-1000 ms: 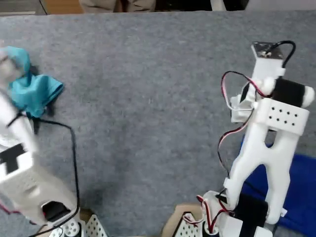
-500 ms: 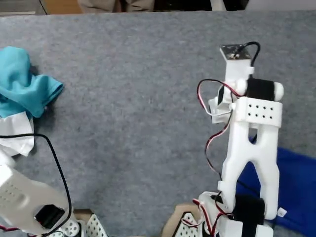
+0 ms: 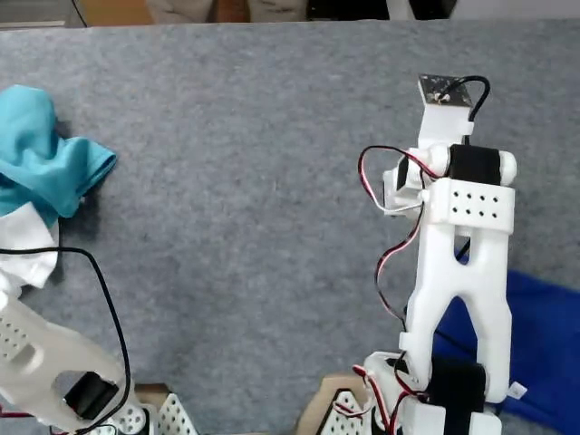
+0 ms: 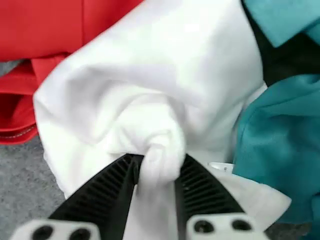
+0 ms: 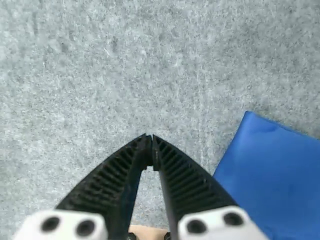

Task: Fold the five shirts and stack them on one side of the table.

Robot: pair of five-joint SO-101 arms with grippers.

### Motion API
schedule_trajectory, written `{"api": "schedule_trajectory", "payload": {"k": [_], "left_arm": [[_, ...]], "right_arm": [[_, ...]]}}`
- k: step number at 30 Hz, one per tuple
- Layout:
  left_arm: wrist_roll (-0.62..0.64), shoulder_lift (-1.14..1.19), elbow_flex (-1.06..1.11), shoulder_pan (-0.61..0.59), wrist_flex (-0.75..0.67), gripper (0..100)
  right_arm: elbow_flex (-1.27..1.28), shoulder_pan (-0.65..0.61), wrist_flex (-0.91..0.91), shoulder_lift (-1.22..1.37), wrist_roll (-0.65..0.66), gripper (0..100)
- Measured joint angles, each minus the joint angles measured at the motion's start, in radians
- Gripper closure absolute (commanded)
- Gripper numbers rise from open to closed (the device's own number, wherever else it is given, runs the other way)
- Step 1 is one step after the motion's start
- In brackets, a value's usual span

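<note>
L arm [image 3: 41, 358] lower now; white shirt [image 4: 145, 90] in L hand [image 4: 159, 161]

Grey table [image 3: 254, 136] bears a teal shirt [image 3: 45, 163] and a blue shirt [image 3: 548, 344]

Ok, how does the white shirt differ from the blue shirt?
The white shirt is crumpled and pinched in the left gripper; the blue shirt lies flat with a straight edge, held by nothing. The white shirt touches the teal shirt and the red shirt; the blue shirt lies apart from them. Both rest on the grey table.
</note>
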Motion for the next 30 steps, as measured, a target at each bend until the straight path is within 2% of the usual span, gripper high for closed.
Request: {"api": "schedule_trajectory", "payload": {"k": [6, 9, 12, 19, 24, 27, 30], "left_arm": [[0.002, -0.063, 0.0, 0.069, 0.101, 98], [0.002, -0.164, 0.0, 0.143, 0.169, 98], [0.002, -0.299, 0.0, 0.244, 0.226, 98], [0.002, -0.684, 0.0, 0.559, 0.384, 98], [0.003, -0.867, 0.025, 0.842, 0.479, 98], [0.003, -0.884, 0.074, 1.007, 0.496, 98], [0.034, -0.885, 0.149, 1.112, 0.496, 98]], "right_arm": [[0.0, 0.0, -0.002, 0.0, -0.003, 99.3], [0.0, 0.0, -0.002, 0.0, 0.0, 99.2], [0.0, 0.0, -0.002, 0.0, 0.068, 99.1], [0.0, 0.0, -0.068, 0.0, 0.315, 99.0], [0.0, -0.017, -0.201, 0.0, 0.322, 99.0], [0.0, -0.015, -0.272, 0.0, 0.308, 99.0], [0.0, -0.015, -0.322, 0.0, 0.293, 95.9]]}}
